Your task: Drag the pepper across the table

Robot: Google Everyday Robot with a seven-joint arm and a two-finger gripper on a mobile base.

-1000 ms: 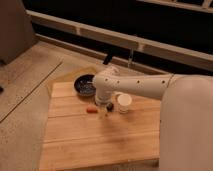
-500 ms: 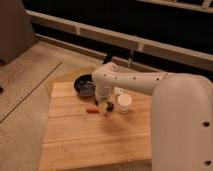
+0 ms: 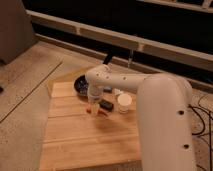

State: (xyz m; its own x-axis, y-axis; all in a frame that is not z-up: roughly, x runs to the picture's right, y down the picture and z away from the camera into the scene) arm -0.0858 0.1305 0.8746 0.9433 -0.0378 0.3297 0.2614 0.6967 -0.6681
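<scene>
The pepper (image 3: 99, 112) is a small red-orange chili lying on the light wooden table (image 3: 80, 135), near its middle. My gripper (image 3: 93, 105) hangs straight down from the white arm, right above the pepper's middle, and its fingers stand open. I cannot tell whether the tips touch the pepper. The big white forearm covers the right side of the view.
A black rectangular block (image 3: 106, 105) lies just right of the gripper, close behind the pepper. A white cup (image 3: 124, 103) stands further right. A dark bowl (image 3: 80, 85) sits at the table's far left corner. Speckled grey floor surrounds the table.
The gripper has shifted a little left and down, ending over the pepper's middle. The forearm no longer reaches the right edge. The pepper lies where it did.
</scene>
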